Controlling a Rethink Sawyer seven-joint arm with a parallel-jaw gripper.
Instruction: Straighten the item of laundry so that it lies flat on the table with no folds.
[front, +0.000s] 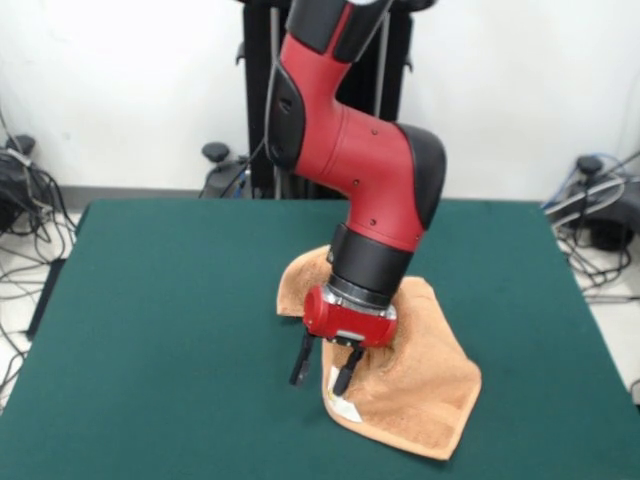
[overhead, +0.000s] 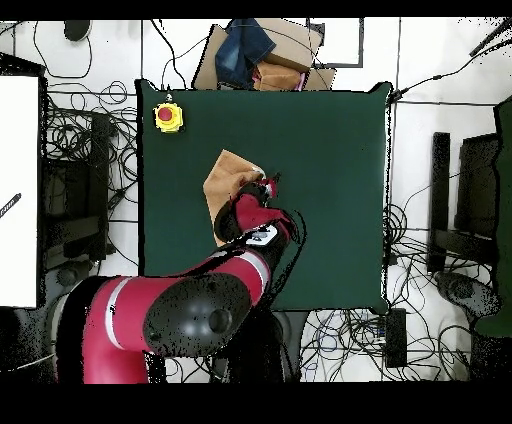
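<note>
The robot's one hand (front: 325, 376), its two dark fingers parted and grasping nothing, hangs low just over the near left edge of the single towel (front: 420, 385), beside its one small white label (front: 345, 407). The towel lies rumpled near the middle of the green tabletop (front: 150, 330), partly hidden under the arm, with a raised fold at its far side. It looks soft, light and limp, so I'd judge a pinch at a free corner or edge would drag it flat.

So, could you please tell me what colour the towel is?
The towel is tan-orange, clearest in the front view.
</note>
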